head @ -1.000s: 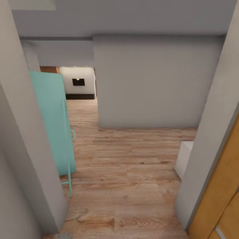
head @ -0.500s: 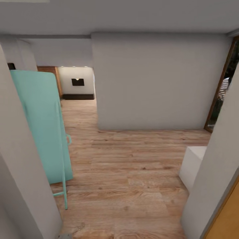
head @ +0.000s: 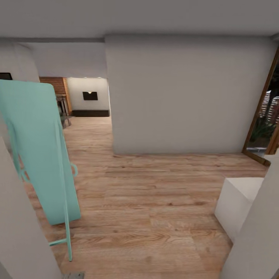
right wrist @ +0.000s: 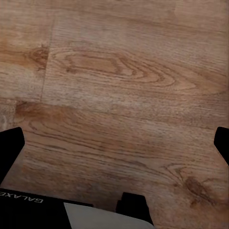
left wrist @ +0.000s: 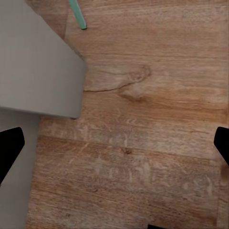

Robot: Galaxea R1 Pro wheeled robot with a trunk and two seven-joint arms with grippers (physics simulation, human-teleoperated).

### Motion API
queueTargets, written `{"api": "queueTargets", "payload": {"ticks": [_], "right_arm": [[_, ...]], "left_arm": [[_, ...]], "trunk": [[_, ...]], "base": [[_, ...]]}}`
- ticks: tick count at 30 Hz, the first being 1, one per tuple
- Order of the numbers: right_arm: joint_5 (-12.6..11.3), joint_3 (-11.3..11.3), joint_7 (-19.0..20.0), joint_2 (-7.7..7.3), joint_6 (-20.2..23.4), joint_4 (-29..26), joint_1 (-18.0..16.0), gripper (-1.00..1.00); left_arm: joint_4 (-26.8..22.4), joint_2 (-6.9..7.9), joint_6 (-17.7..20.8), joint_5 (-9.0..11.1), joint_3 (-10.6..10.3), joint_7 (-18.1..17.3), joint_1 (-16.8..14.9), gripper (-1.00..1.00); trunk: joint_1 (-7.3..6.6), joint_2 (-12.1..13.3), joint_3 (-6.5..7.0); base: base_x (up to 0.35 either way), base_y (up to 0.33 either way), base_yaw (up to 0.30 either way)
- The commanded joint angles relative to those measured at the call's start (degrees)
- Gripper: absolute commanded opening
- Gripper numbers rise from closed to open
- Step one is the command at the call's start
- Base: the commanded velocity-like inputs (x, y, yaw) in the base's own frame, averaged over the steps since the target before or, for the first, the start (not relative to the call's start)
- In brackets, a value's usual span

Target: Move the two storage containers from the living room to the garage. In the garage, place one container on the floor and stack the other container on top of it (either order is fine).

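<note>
The two storage containers are out of view. I look over light wood-plank floor (head: 147,201) from between two grey wall edges. In the left wrist view my left gripper (left wrist: 114,148) is open, its black fingertips (left wrist: 9,148) far apart over bare planks beside a grey wall corner (left wrist: 38,62). My right gripper (right wrist: 114,148) is open too, with nothing between its fingertips (right wrist: 222,145) but wood floor.
A tall teal panel on a thin teal frame (head: 38,155) leans at the left. A white block (head: 240,201) stands low at the right. A grey wall (head: 186,93) faces me, with a passage (head: 87,112) left of it and a wood-framed glass door (head: 265,116) to its right.
The camera has moved forward through the doorway: both wall edges slid outward, the orange door left the picture, and the glass door at the right came into view.
</note>
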Motion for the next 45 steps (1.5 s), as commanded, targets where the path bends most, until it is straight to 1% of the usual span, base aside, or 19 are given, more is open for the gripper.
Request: {"api": "queueTargets", "payload": {"ticks": [1, 45], "right_arm": [[0.4, 0.0, 0.1, -0.01, -0.1, 0.0, 0.0, 1.0], [0.3, 0.0, 0.0, -0.01, -0.1, 0.0, 0.0, 1.0]], "left_arm": [[0.2, -0.06, -0.3, 0.5, -0.5, 0.0, -0.1, 1.0], [0.2, -0.1, -0.4, 0.5, -0.5, 0.0, -0.1, 1.0]], "trunk": [[0.03, 0.0, -0.06], [0.03, 0.0, -0.06]], "base": [[0.341, 0.0, 0.0], [0.341, 0.0, 0.0]]}}
